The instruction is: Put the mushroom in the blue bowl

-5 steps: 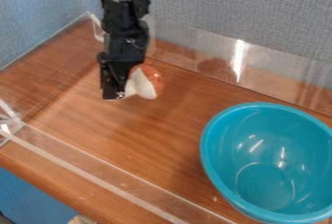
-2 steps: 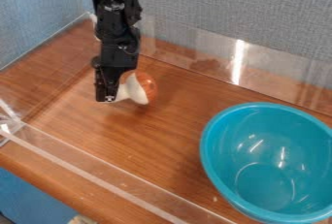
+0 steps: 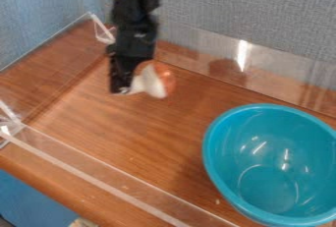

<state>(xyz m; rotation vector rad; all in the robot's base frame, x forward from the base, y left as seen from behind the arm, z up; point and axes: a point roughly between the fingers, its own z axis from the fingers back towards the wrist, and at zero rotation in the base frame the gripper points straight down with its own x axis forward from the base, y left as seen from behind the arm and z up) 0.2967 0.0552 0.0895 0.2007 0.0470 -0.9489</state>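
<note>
The black gripper (image 3: 129, 84) points almost straight down over the left half of the wooden table and is shut on the mushroom (image 3: 155, 81). The cream stem sits between the fingers. The orange-brown cap sticks out to the right, and the mushroom seems to hang slightly above the wood. The blue bowl (image 3: 231, 133) stands empty at the front right, well apart from the gripper.
Low clear acrylic walls (image 3: 92, 172) border the wooden table (image 3: 92, 123) at the front, left and back. A blue-grey textured backdrop (image 3: 250, 5) rises behind the back wall.
The gripper, still holding the mushroom, has shifted to the right and risen a little. The bowl has stayed in place.
</note>
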